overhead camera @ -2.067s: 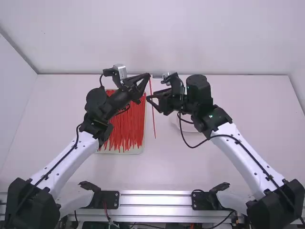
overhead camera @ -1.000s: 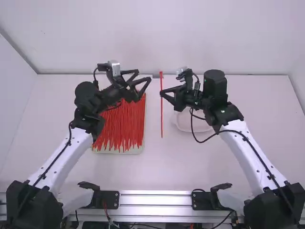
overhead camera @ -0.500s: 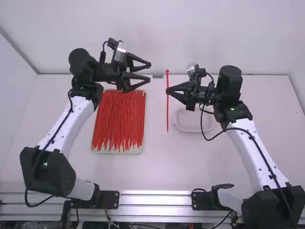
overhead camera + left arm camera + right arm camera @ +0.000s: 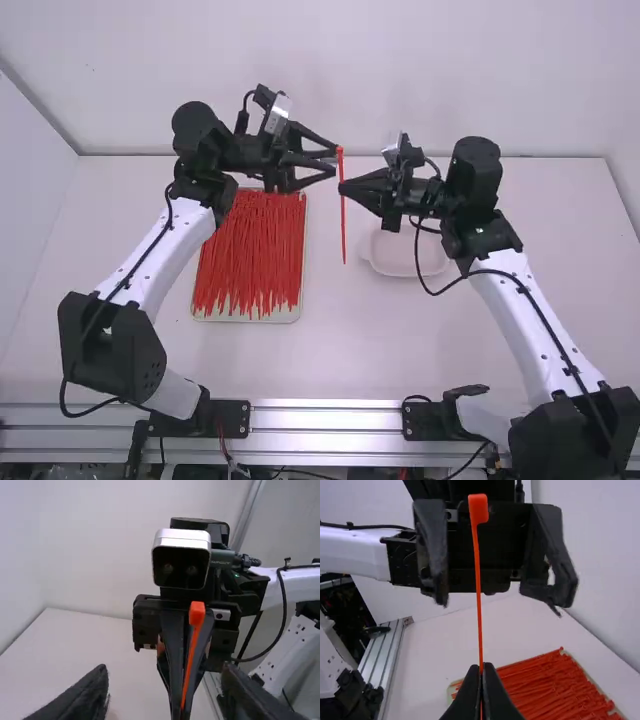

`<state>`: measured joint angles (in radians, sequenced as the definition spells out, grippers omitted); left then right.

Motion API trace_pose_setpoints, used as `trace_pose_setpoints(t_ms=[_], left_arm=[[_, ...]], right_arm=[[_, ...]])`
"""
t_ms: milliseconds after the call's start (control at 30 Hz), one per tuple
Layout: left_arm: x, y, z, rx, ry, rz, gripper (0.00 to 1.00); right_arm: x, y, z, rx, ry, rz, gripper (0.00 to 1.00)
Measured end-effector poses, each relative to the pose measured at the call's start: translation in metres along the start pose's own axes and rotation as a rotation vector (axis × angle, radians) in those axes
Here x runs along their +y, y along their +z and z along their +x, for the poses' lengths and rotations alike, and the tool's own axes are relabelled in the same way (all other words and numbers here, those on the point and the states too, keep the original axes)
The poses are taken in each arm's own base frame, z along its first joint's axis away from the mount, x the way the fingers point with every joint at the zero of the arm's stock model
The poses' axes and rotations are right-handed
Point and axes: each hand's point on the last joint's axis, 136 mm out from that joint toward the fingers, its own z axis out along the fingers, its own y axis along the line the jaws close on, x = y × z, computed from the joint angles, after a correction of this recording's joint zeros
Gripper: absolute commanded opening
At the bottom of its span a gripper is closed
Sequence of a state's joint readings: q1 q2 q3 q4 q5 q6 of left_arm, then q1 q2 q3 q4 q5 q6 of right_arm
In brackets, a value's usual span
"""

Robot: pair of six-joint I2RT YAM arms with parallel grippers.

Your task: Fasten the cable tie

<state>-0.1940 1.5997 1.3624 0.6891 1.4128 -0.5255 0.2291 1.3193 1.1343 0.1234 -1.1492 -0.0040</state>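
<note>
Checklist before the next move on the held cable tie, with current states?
1. Grip: right gripper shut on cable tie: ok.
2. Tie upright, head on top, tail hanging free: ok.
3. Opposite arm ready: left gripper open: ok.
4. Tie head lined up between the left fingers in the right wrist view: ok.
5. Head deep enough between them to be gripped: cannot tell.
6. Tail clear of the spare ties: ok.
</note>
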Motion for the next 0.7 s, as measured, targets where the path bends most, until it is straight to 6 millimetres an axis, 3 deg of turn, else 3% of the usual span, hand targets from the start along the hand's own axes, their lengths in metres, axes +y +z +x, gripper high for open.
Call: trace_pose_setpoints(t_ms=[433,533,700], left_arm=[[-0.006,0.011,-0.008,-0.025,0.020,0.008,0.40],[-0.006,0.011,-0.007,-0.024,0.006,0.007,0.27],[-0.003,0.011,-0.009,-0.035,-0.001,-0.009,0.15]], right_arm=[[0.000,0.001,0.000,0.000,-0.003,0.002,0.00],[0.000,0.001,0.000,0.000,-0.002,0.004,0.00],[0.000,0.001,0.000,0.000,-0.004,0.005,0.00]])
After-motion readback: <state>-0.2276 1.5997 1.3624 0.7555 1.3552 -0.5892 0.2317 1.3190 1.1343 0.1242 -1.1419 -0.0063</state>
